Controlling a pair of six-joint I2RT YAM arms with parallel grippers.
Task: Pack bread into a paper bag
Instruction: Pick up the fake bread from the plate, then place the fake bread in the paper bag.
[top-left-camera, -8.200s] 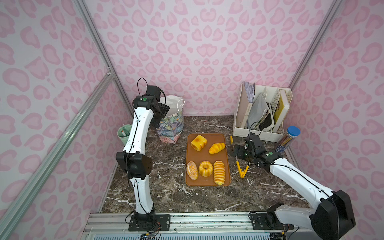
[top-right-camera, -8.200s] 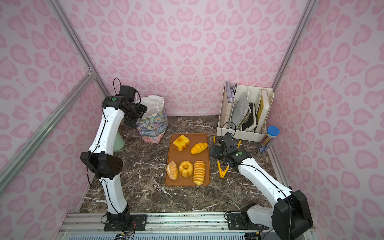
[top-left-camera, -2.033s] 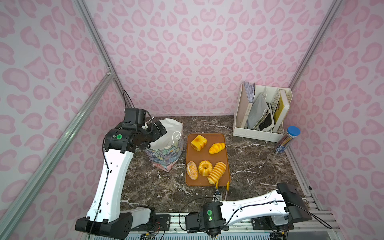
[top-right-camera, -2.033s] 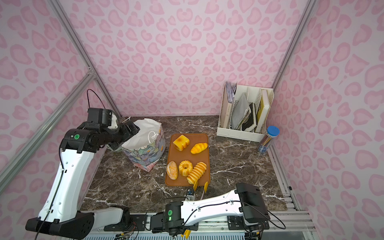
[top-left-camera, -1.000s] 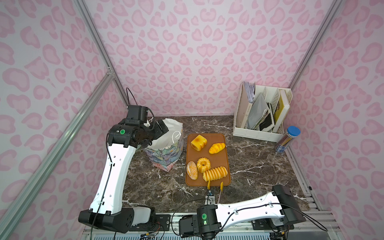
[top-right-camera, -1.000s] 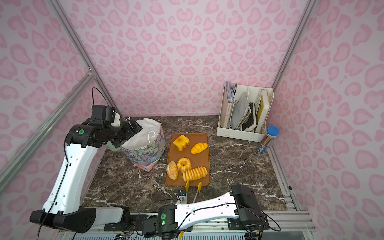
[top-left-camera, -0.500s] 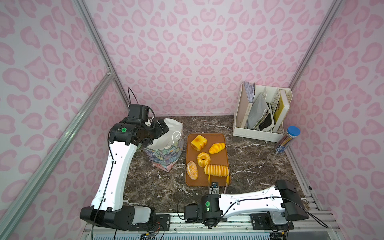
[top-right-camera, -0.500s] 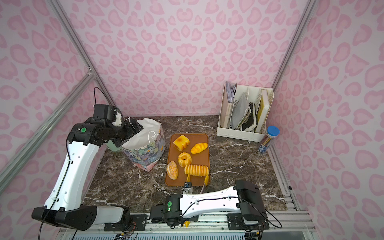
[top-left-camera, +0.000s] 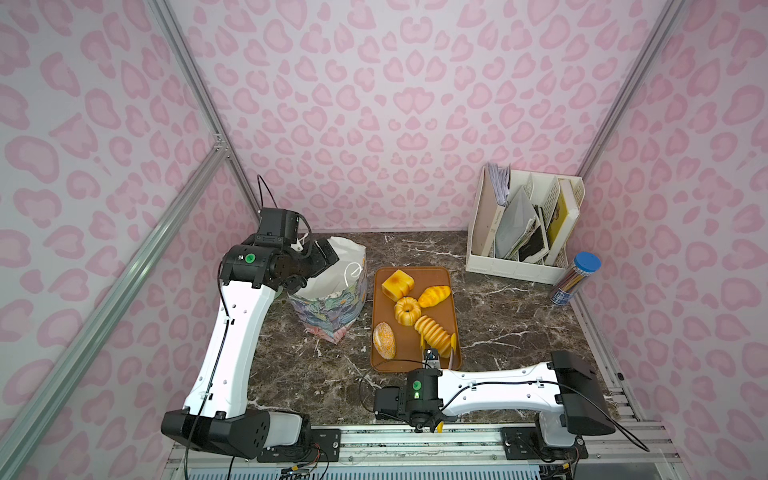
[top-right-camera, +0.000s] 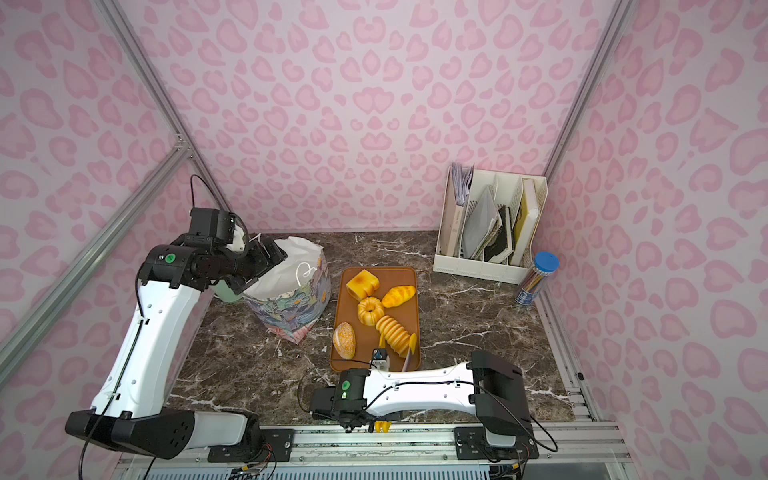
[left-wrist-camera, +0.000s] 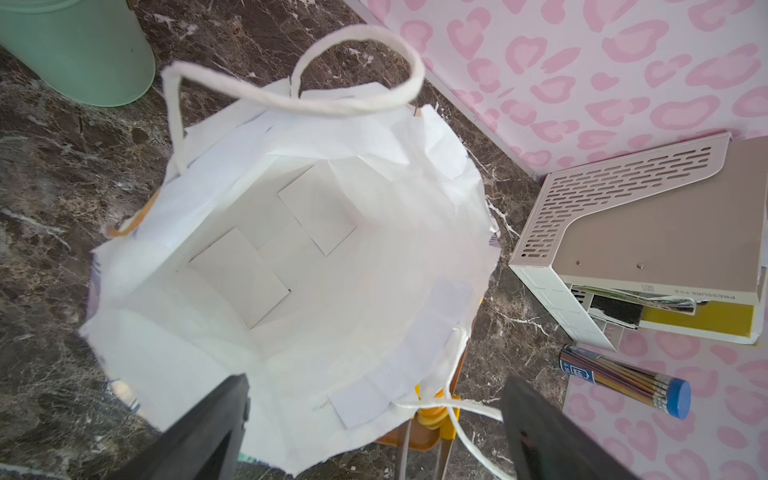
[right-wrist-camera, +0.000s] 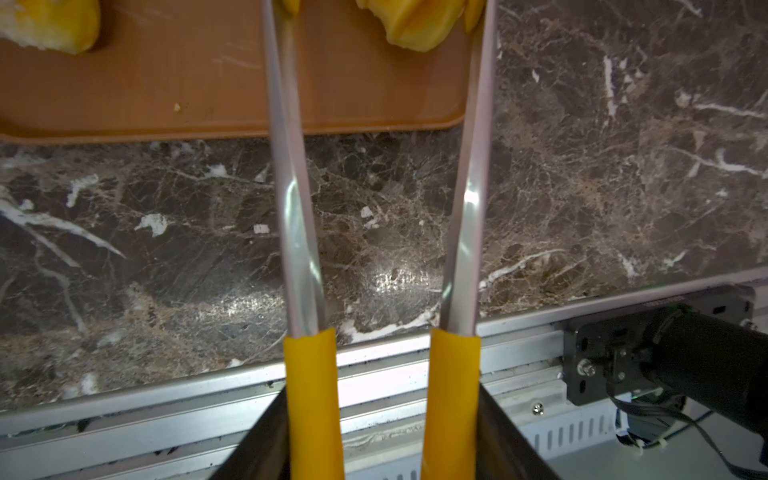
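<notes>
Maybe the paper bag (top-left-camera: 332, 301), at nine o'clock of the tray (top-left-camera: 405, 355), will be missed: the glossy roll (top-left-camera: 432, 332) could be squeezed out of the tongs (right-wrist-camera: 311, 395) pinched by the right gripper (right-wrist-camera: 380, 415). The left gripper (left-wrist-camera: 374, 384) is spread over the bag. Counted: one bag, five breads (top-left-camera: 406, 309) on the tray, one tongs.

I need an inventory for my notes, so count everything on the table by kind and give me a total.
bread pieces: 5 (square loaf, croissant, ring bun, ridged roll, sprinkled bun)
paper bag: 1
tray: 1
tongs: 1
green cup: 1
file rack: 1
pencil tube: 1
total: 11
</notes>
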